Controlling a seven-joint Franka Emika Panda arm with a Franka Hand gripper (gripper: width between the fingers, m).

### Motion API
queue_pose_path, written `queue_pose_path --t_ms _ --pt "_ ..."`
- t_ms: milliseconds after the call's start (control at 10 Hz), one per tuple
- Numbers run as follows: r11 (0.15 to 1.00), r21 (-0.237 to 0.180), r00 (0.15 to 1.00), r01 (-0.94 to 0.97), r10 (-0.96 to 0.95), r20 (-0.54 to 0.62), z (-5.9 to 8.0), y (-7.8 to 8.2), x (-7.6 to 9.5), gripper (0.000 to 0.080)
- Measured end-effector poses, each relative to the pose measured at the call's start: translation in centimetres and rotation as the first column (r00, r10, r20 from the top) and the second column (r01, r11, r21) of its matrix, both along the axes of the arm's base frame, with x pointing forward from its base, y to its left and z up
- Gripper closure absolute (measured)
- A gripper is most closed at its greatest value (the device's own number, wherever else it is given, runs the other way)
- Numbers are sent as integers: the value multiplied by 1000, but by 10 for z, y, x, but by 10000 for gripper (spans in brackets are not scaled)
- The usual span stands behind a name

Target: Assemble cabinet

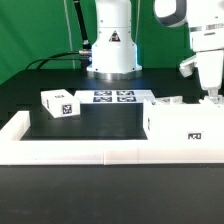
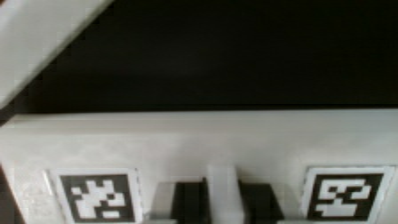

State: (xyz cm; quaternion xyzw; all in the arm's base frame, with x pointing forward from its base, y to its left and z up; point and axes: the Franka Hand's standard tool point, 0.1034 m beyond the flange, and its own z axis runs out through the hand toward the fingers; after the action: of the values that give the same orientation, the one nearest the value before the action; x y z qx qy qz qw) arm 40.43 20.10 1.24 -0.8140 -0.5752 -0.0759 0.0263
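Note:
The large white cabinet body [image 1: 185, 125] stands at the exterior view's right, with a marker on its front face. My gripper [image 1: 211, 97] is down behind its right end, on a separate white part. In the wrist view the gripper [image 2: 221, 200] shows two dark fingers [image 2: 187, 202] close together, with a thin white strip of that part [image 2: 214, 140] between them and a marker on either side. A small white block [image 1: 60, 103] with markers lies apart at the left. A small white panel [image 1: 165, 100] lies behind the body's left end.
The marker board [image 1: 113, 97] lies flat in front of the robot base [image 1: 110, 45]. The long low white border rail [image 1: 70, 152] runs along the front and turns back at the left. A white edge [image 2: 45, 50] crosses the wrist view.

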Motion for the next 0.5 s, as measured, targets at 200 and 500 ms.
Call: queue_pose_path --t_ms 200,500 --pt "1000 0 1000 -1 1 1 1 0 0 731" --pt "998 -50 999 -35 35 6 30 -27 4 731"
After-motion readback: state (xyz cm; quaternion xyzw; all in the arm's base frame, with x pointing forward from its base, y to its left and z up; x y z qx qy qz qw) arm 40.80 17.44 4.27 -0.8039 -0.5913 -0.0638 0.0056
